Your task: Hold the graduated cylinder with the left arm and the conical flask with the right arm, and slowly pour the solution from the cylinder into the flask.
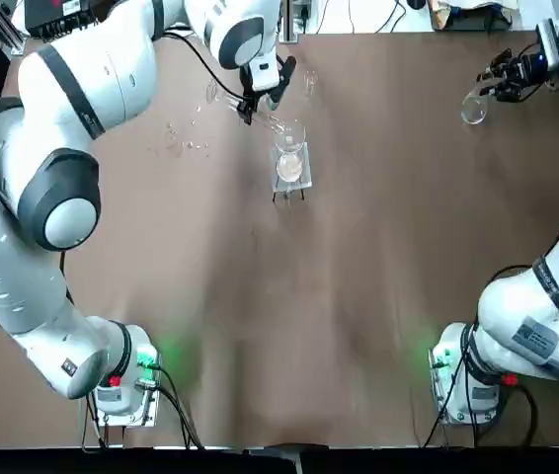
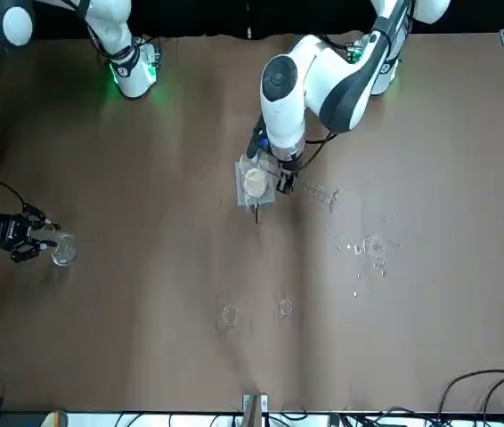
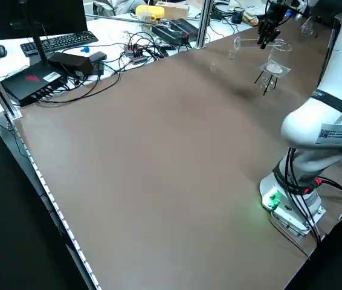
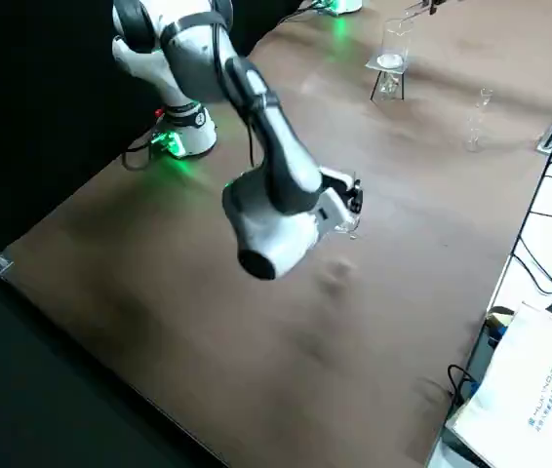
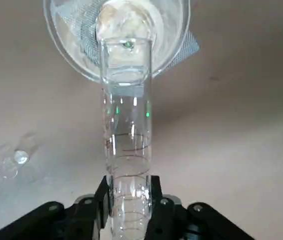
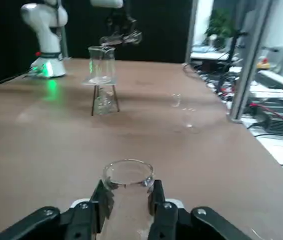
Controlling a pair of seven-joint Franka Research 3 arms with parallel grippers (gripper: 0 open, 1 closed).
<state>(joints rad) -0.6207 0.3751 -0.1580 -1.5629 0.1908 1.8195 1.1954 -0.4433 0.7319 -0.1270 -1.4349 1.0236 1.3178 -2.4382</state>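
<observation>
While the brown bench fills most of the top view, the left arm spans the left of the frame up to the top centre, and the right arm takes up the right edge. The left end effector is at the top centre there, grasping the graduated cylinder between its two fingers. The right end effector, at the upper right, has its fingers on either side of the conical flask, gripping it well apart from the cylinder.

Just right of the upper centre, a wide clear beaker sits on a small stand with thin dark legs; a small glass vessel is under it. The cylinder lies tipped nearly level, its open end above the beaker, not the flask. The flask's round glass end points towards the lower left of the frame. Clear drops dot the bench in the upper left, beside a faint round glass piece.
</observation>
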